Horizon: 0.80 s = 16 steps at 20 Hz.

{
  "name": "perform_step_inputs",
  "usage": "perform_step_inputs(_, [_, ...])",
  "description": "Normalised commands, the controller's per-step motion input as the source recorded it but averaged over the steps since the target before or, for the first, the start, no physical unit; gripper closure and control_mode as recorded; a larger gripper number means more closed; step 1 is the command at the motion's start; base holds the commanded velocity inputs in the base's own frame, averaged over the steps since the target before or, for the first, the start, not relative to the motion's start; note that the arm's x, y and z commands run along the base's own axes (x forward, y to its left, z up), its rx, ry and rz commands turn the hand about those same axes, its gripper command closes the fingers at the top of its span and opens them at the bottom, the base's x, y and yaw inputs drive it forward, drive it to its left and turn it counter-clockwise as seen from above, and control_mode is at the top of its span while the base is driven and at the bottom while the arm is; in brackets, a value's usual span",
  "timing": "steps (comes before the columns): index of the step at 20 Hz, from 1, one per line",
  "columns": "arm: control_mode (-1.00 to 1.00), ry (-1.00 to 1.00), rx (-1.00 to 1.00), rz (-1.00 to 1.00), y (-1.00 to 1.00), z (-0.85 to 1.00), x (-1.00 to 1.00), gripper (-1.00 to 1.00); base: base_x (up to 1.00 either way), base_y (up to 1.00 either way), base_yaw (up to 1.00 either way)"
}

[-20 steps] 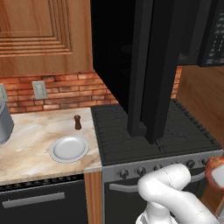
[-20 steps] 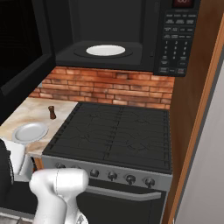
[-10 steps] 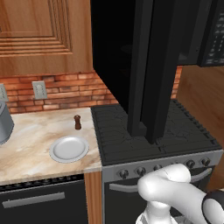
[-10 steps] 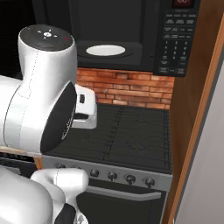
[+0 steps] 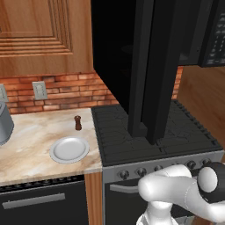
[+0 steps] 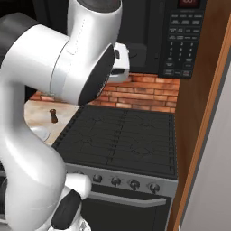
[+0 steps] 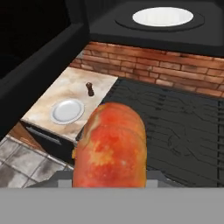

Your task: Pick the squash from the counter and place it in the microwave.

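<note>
The squash [image 7: 111,146], an orange-red lump, sits close against the hand camera and hides my fingertips; my gripper is shut on it. It hangs above the front left of the black stove [image 7: 175,122]. In the right base view my raised arm ends in the white hand [image 6: 119,59], level with the microwave's opening. The microwave stands open: its tall black door [image 5: 149,66] swings out over the stove, its button panel [image 6: 182,40] is to the right, and a white plate [image 7: 162,16] lies inside. The marble counter [image 5: 30,138] lies to the left.
A grey plate [image 5: 69,149] and a small dark pepper mill [image 5: 78,122] stand on the counter beside the stove. A grey pot [image 5: 3,125] sits at the far left. A wooden panel [image 6: 203,113] walls the stove's right side. My arm's big white link [image 6: 58,67] blocks the left.
My arm has swung up from low by the stove front to high before the right base camera, carrying the squash up toward the microwave's opening. Nothing on the counter has moved.
</note>
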Motion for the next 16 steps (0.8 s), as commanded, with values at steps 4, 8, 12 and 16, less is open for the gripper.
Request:
perform_step_inputs(4, [-1.0,-0.48,0.0,0.04,0.0,-0.15,0.28,1.0,0.0,0.0,0.0])
perform_step_inputs(8, [-1.0,-0.46,0.01,0.0,-0.01,0.0,0.8,1.0,0.0,0.0,0.0])
perform_step_inputs(12, [-1.0,-0.29,0.01,0.0,0.0,0.23,1.0,1.0,0.0,0.0,0.0])
perform_step_inputs(16, [-1.0,0.0,0.03,-0.05,0.0,0.17,1.0,1.0,0.0,0.0,0.0])
